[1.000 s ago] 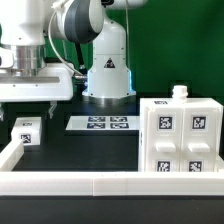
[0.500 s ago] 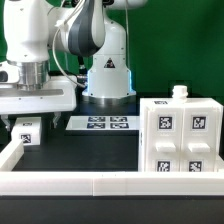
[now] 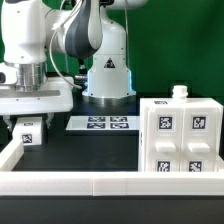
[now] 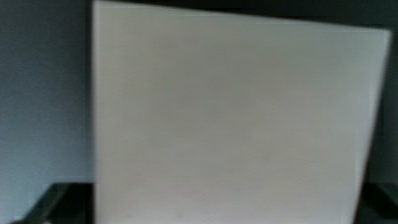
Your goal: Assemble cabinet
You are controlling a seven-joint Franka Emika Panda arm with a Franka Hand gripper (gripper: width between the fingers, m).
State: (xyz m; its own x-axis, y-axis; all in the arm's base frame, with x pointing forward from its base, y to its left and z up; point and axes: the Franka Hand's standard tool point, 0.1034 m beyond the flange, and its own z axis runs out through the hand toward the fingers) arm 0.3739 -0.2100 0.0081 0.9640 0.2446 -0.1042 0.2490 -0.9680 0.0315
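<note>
The cabinet, a big white box with square tags and a knob on top, stands at the exterior view's right. A small white tagged block stands at the exterior view's left. My gripper is low over this block, with the jaws on either side of its top. In the wrist view the block's plain white face fills the picture between the dark fingertips. The jaws look open around it; I see no lift.
The marker board lies on the dark table in front of the robot's base. Long low white rails run along the front and the left side.
The arm has come down, so the gripper now sits around the small tagged block. The cabinet has not moved; the block has shifted slightly to the right.
</note>
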